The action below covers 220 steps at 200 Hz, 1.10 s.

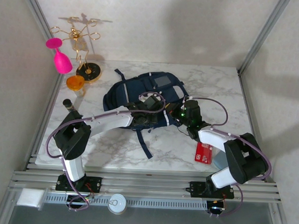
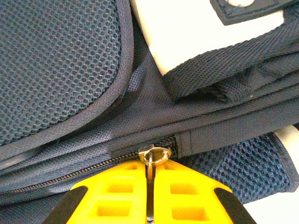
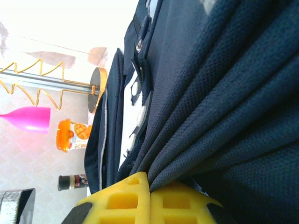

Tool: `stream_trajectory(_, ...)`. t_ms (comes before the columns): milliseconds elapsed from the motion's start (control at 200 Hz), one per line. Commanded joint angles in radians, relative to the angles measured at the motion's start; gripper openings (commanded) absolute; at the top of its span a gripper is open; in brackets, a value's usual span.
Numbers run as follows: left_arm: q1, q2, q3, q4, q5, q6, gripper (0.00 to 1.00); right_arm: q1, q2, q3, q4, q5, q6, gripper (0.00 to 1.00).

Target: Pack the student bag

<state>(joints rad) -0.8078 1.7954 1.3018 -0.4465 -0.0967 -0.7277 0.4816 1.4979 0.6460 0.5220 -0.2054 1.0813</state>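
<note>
Top external view, centre of frame: student bag [image 1: 155, 90], navy with pale stripes, lying flat on the marble table [image 1: 112, 150], one dark strap [image 1: 144, 144] trailing toward the lower edge. Upper left: gold wire rack [image 1: 82, 38] with a pink glass [image 1: 62, 60] just beside it. Below the rack's round base, an orange mango cup [image 1: 76, 83], near the bag's left edge. Further down the left side, a dark bottle [image 1: 68, 105], close to the left arm. Lower right: red packet [image 1: 203, 153], partly covered by the right arm. On the rails at the bottom edge, a white round cap [image 1: 118, 203]. Both arms reaching in over the lower half of the bag and hiding much of it.

Left gripper [image 1: 148, 112] down on the bag's middle. Seen from the left wrist: yellow fingers [image 2: 187, 191] clenched together on the brass zipper pull [image 2: 152, 158], with the zipper line running off to the lower left across navy mesh.

Right gripper [image 1: 183, 114] at the bag's right edge. Seen from the right wrist: yellow fingers [image 3: 126, 198] pressed tight, pinching a fold of the bag's navy fabric that fans out toward the upper right.
</note>
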Motion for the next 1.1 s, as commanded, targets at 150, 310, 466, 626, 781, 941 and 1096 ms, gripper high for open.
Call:
stream_trajectory(150, 0.033, -0.132, -0.077, -0.010, 0.022, 0.032, 0.00, -0.072, 0.034, 0.111, -0.082, -0.114, -0.106, 0.00)
stream_trajectory(310, 0.064, -0.194, -0.208, 0.029, 0.080, 0.050, 0.00, -0.106, 0.025, 0.168, -0.190, -0.126, -0.188, 0.00)
stream_trajectory(466, 0.092, -0.245, -0.266, 0.059, 0.133, 0.075, 0.00, -0.159, 0.056, 0.208, -0.230, -0.177, -0.192, 0.00)
stream_trajectory(626, 0.099, -0.258, -0.278, 0.091, 0.146, 0.065, 0.00, -0.154, 0.096, 0.247, -0.248, -0.209, -0.196, 0.03)
stream_trajectory(781, 0.099, -0.259, -0.263, 0.174, 0.188, 0.041, 0.00, -0.106, 0.048, 0.250, -0.398, -0.144, -0.193, 0.43)
stream_trajectory(941, 0.083, -0.277, -0.251, 0.203, 0.183, 0.018, 0.00, -0.019, -0.059, 0.166, -0.464, -0.057, -0.076, 0.64)
stream_trajectory(1096, 0.060, -0.286, -0.233, 0.196, 0.175, 0.010, 0.00, 0.087, -0.085, 0.140, -0.448, -0.022, 0.070, 0.64)
